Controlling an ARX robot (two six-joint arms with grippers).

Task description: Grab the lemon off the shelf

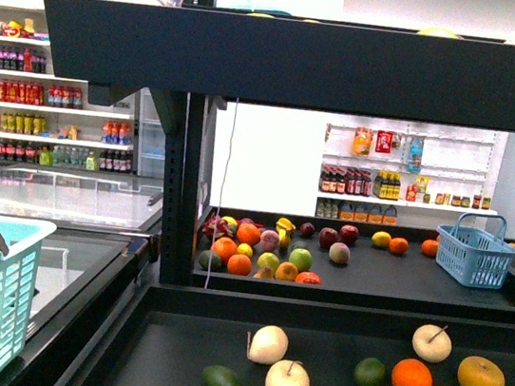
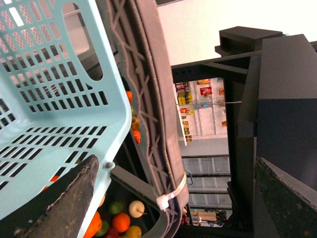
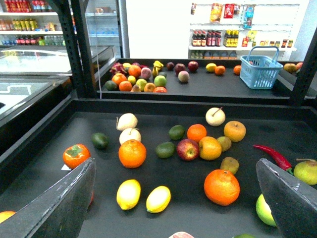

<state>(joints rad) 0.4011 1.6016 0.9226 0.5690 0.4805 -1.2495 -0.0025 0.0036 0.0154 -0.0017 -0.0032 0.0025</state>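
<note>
1. The right gripper point(image 3: 174, 167) has its jaws spread wide and holds nothing. Nothing is picked yet, so the reach, grasp and lift all remain.
2. The left gripper point(image 2: 176, 161) is likewise spread, beside a pale blue plastic basket point(image 2: 49, 99).
3. The bright yellow oval lemon point(image 3: 128, 194) lies on the black metal-framed shelf point(image 3: 277, 119), near its deck's front edge. It is just ahead of the right gripper and apart from the fingers.
4. A second yellow lemon point(image 3: 158, 199) lies just beside it.

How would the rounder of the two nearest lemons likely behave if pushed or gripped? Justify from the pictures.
The lemon lies loose on the flat shelf deck, so a push would probably roll it, wobbling because it is oval. Its skin looks smooth and glossy, so an off-centre grip might slip.
</note>
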